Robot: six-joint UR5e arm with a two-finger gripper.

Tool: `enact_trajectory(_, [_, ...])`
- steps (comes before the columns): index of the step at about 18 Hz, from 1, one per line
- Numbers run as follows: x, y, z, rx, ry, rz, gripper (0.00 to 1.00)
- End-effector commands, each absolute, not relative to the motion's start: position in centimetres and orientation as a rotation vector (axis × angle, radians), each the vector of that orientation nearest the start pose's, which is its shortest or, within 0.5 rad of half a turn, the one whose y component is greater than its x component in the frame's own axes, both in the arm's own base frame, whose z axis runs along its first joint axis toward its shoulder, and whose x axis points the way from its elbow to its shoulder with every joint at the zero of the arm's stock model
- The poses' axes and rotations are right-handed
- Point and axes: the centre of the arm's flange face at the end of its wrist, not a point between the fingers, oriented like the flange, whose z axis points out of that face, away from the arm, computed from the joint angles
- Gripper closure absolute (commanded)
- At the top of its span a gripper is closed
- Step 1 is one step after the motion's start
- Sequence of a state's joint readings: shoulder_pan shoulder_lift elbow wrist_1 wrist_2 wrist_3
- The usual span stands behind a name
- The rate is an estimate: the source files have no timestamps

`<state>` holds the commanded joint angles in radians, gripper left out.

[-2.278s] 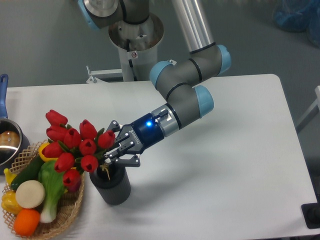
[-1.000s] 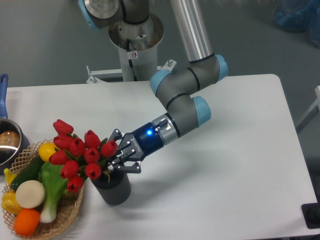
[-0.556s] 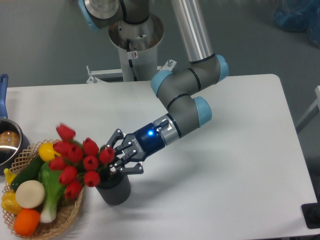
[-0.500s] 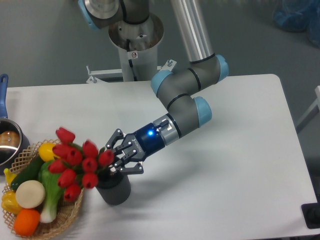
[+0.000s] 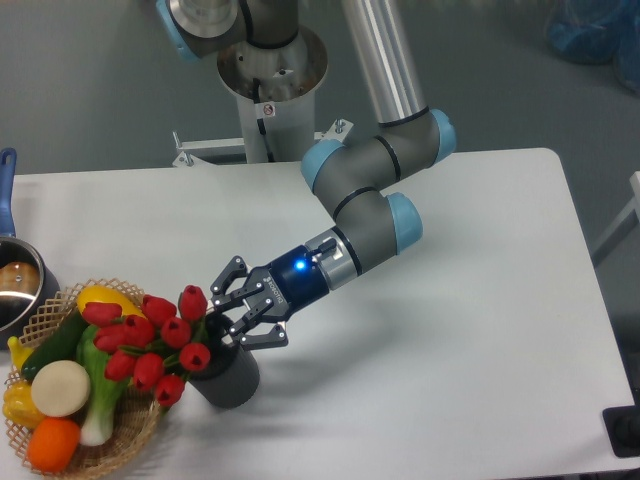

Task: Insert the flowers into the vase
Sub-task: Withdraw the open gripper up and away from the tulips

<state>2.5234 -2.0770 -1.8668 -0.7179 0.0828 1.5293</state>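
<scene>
- White table (image 5: pixel 450 300), grey floor behind.
- My gripper (image 5: pixel 232 312) is partly open, holding nothing.
- I see flowers (image 5: pixel 150 335) leaning from vase (image 5: pixel 228 373) over basket (image 5: pixel 140 425).
- Light, floppy, I judge; regrip stems low.

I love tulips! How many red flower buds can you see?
10, all in the flowers drooping left from the vase over the wicker basket, beside the gripper. More may be hidden behind.
</scene>
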Motion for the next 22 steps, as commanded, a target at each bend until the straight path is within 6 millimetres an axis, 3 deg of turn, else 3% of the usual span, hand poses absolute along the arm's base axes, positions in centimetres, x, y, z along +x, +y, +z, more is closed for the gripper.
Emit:
enact_trajectory(2, [-34.3,52.1,25.3,-1.590,0.513,-0.439,0.07])
enact_trajectory(4, [-35.1,51.4,25.4,-1.592,0.502,-0.424,0.00])
enact_trajectory(7, [-36.1,50.7,26.3,-1.582,0.523,-0.370,0.00])
enact_trajectory(12, [-42.2,47.1,30.0,-1.587,0.502,-0.217,0.00])
enact_trajectory(16, [-46.0,45.8,32.3,-1.671,0.528,-0.101,0.00])
enact_trajectory(20, [-47.5,45.9,34.6,-1.775,0.587,0.003,0.00])
enact_trajectory(22, [-47.9,45.9,36.9,-1.827,0.622,0.072,0.00])
